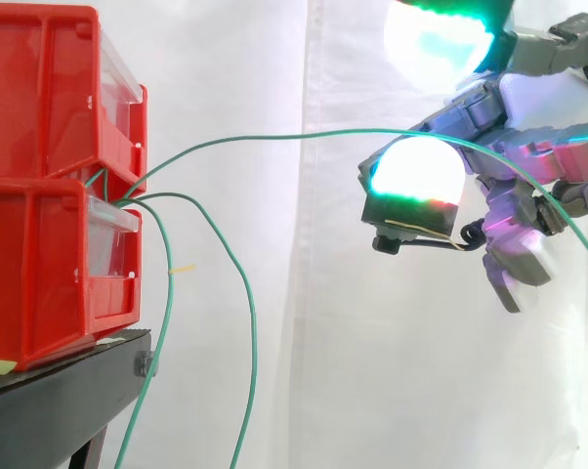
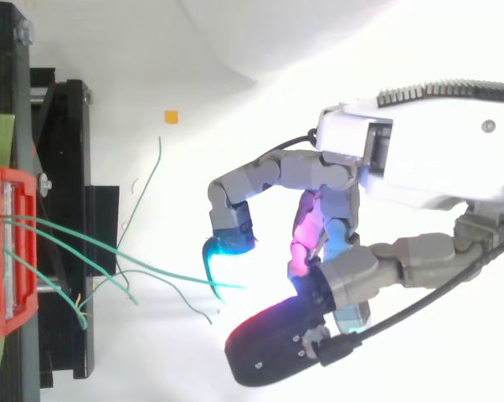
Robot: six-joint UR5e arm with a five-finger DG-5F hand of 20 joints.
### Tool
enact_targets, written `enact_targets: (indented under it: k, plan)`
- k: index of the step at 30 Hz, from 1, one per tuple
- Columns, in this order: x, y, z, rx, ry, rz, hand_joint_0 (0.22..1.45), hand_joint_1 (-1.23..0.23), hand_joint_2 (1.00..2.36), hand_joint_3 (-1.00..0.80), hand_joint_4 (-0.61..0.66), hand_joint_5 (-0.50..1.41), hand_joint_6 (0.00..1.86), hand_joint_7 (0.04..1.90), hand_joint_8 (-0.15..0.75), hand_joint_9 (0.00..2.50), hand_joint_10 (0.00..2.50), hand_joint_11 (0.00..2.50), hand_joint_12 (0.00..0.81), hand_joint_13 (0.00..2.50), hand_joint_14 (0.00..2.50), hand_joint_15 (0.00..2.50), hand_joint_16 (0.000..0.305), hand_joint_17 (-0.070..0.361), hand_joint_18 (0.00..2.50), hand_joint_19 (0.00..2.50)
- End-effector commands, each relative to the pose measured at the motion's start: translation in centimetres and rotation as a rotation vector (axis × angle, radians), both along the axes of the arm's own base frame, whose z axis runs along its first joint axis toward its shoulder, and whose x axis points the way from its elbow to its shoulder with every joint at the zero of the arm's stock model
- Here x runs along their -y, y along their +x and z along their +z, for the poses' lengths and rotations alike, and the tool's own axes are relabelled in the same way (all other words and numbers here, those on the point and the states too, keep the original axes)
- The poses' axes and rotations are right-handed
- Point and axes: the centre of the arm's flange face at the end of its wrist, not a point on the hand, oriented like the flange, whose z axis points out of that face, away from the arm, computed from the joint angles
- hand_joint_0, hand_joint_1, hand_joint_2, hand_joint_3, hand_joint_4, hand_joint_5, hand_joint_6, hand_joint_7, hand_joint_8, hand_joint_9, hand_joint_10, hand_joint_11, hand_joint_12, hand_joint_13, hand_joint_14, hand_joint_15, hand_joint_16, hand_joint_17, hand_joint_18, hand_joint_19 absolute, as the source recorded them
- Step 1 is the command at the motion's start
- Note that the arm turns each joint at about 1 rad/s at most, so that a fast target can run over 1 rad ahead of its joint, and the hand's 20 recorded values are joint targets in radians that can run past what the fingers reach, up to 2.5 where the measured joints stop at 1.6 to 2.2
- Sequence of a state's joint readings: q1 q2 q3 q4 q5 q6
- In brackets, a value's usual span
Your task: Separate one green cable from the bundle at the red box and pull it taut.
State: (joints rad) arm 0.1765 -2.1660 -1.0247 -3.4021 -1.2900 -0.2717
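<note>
Curling around one green cable (image 1: 274,135), the hand's (image 2: 419,167) fingers (image 1: 416,174) hold it up in a slack arc from the red bins (image 1: 30,98). Thin, light and limp, it probably needs a firm pinch mid-span.

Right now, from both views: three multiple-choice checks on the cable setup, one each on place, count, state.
1. Where do the green cables leave the red bins? A) between upper and lower bin B) top of upper bin C) lower bin's underside
2. How many red bins are stacked? A) one B) two C) three
3. The top cable, running to the hand, is: A) straight, taut B) bowed in an arc C) coiled in a bin
Key: 1A, they fan out from the seam; 2B, two show stacked; 3B, it curves upward.
</note>
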Motion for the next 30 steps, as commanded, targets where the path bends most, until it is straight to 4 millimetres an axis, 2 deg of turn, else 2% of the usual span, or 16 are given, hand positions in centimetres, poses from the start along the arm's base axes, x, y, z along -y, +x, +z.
enact_targets:
  k: [1, 5, 7, 10, 15, 30]
  plan:
    - [0.01, 0.00, 0.00, 0.000, 0.000, 0.000, 0.45, -0.38, 1.00, -0.50, 0.14, 0.12, 0.50, 1.26, 0.196, 1.75, 0.01, 0.28, 0.308, 1.21, 0.01, 0.39, 0.060, 0.134, 0.94, 0.49]
    - [-0.01, 0.00, -0.01, -0.001, -0.001, 0.002, 0.54, -0.45, 1.00, -0.50, 0.10, 0.12, 0.50, 1.27, 0.181, 1.73, 0.01, 0.32, 0.276, 1.18, 0.02, 0.43, 0.051, 0.115, 0.87, 0.53]
    - [0.01, 0.00, 0.00, 0.000, -0.001, 0.000, 0.66, -0.60, 1.00, -0.50, 0.09, 0.12, 0.50, 1.28, 0.169, 1.75, 0.01, 0.35, 0.259, 1.17, 0.02, 0.43, 0.047, 0.105, 0.85, 0.54]
    - [-0.01, 0.00, -0.01, -0.001, -0.001, 0.002, 0.73, -0.71, 1.01, -0.41, 0.13, 0.13, 0.50, 1.31, 0.180, 1.78, 0.02, 0.38, 0.260, 1.17, 0.02, 0.42, 0.044, 0.099, 0.85, 0.53]
    - [-0.01, 0.00, -0.01, -0.001, -0.001, 0.002, 0.75, -0.73, 1.01, -0.33, 0.16, 0.13, 0.50, 1.33, 0.175, 1.80, 0.02, 0.40, 0.256, 1.17, 0.02, 0.44, 0.043, 0.096, 0.84, 0.54]
    - [-0.01, 0.02, 0.00, 0.001, -0.001, 0.002, 0.79, -0.75, 1.02, -0.26, 0.19, 0.13, 0.50, 1.36, 0.157, 1.83, 0.02, 0.43, 0.253, 1.17, 0.02, 0.45, 0.039, 0.089, 0.83, 0.57]
